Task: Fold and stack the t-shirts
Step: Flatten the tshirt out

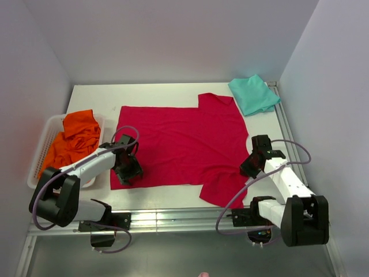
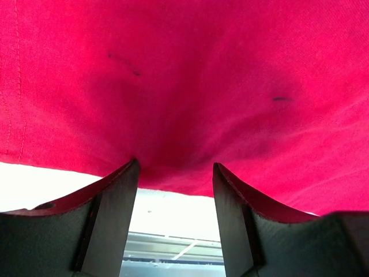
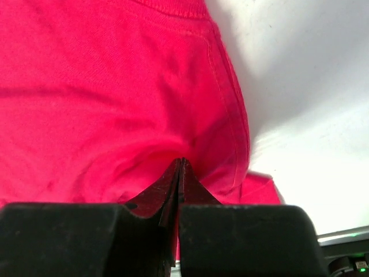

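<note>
Your crimson t-shirt (image 1: pixel 179 144) lies flat mid-frame on the tabletop (image 1: pixel 92 98). Your left hand (image 2: pixel 176 167) is spread at its near hem, lower left. Your right hand (image 3: pixel 181 164) is pressed together, pinching its cloth at right. The teal t-shirt (image 1: pixel 253 95) is upper right.

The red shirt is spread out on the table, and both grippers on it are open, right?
Not both. The red shirt is spread out on the table and the left gripper is open, but the right gripper is shut, pinching the cloth. The right wrist view shows it.
</note>
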